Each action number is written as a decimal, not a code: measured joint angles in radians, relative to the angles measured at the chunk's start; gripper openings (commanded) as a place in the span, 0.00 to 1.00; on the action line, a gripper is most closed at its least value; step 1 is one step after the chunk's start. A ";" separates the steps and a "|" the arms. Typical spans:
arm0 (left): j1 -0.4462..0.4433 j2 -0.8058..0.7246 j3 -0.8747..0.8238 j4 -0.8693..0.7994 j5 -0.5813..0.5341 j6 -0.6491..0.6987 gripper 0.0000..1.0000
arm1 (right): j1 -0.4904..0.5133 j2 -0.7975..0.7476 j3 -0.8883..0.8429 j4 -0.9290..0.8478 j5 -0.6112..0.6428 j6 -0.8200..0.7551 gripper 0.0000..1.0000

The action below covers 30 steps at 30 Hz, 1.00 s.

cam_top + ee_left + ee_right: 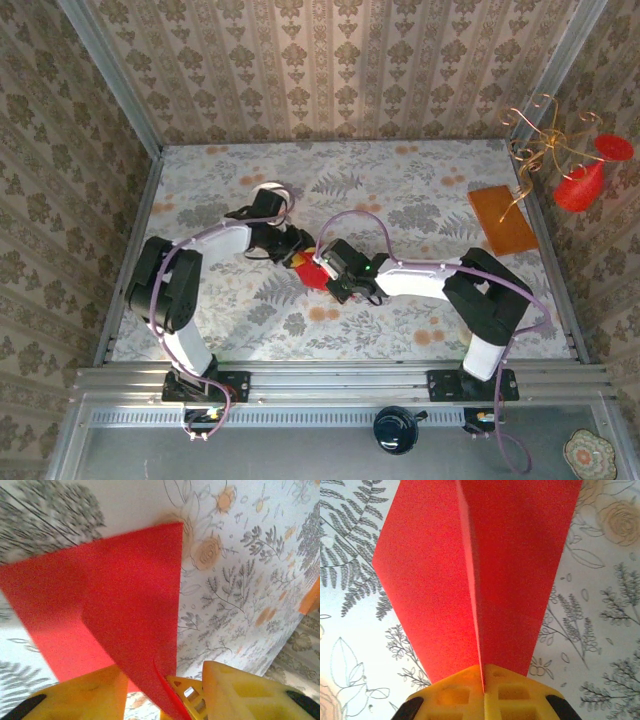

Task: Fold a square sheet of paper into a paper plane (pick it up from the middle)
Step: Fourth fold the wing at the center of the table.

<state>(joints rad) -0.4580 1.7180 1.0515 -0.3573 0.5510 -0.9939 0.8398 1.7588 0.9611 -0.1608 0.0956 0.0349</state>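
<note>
In right claw (483,680), paper plane (470,580)

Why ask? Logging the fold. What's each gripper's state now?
Left gripper: open, folded bright red paper sheet between fingers.
Right gripper: shut on the sheet.

Surface (430,335): pale cloth w/ grey fern & orange flower print, walled on 3 sides by beige damask wallpaper (330,70). Orange-brown rect. board (503,220) lies flat nr the right edge, toward the far right corner. At that corner, a gold wire stand (540,125) w/ curly arms. A red vase-like piece (580,186) sits by it, over the right edge. Alu rail (340,378) runs along the near edge. Below the rail: dark mug approx. centre, patterned dish (590,455) far right, partly cut off.
</note>
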 measured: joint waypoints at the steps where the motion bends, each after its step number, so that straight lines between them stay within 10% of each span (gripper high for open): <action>1: 0.016 -0.013 0.000 -0.013 -0.007 0.006 0.47 | -0.005 0.008 0.008 -0.006 -0.016 0.004 0.07; 15: 0.105 -0.217 -0.072 -0.034 -0.100 0.057 0.48 | -0.056 0.098 0.135 -0.133 -0.208 0.059 0.05; 30: -0.011 -0.236 -0.226 0.164 -0.102 0.062 0.46 | -0.208 0.151 0.145 -0.110 -0.579 0.268 0.05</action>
<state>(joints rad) -0.4694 1.4818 0.8257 -0.1936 0.4492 -0.9318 0.6319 1.9102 1.1065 -0.2707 -0.4839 0.3031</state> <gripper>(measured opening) 0.466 0.068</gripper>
